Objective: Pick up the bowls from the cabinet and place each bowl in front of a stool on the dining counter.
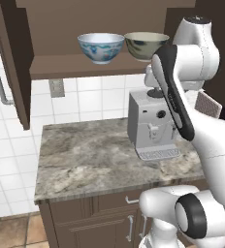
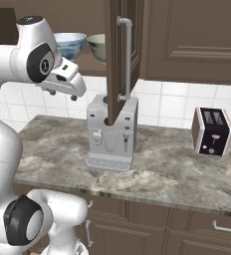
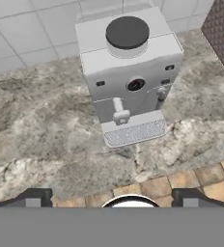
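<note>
Two bowls stand side by side on the shelf (image 1: 71, 65) of the open dark brown cabinet. The white bowl with blue flowers (image 1: 101, 47) (image 2: 69, 45) is on the left and the olive-grey bowl (image 1: 146, 45) (image 2: 97, 47) on the right. My gripper (image 3: 112, 197) is open and empty, its fingertips (image 3: 34, 197) far apart. It points down at the coffee machine from above, below and in front of the shelf. The dining counter is out of view.
A grey coffee machine (image 1: 151, 126) (image 2: 110, 132) (image 3: 128, 72) stands on the stone wall counter (image 1: 95, 155) under the shelf. A black toaster (image 2: 212, 130) sits to the right. Open cabinet doors (image 1: 15, 63) (image 2: 118, 55) flank the shelf. Drawers lie below.
</note>
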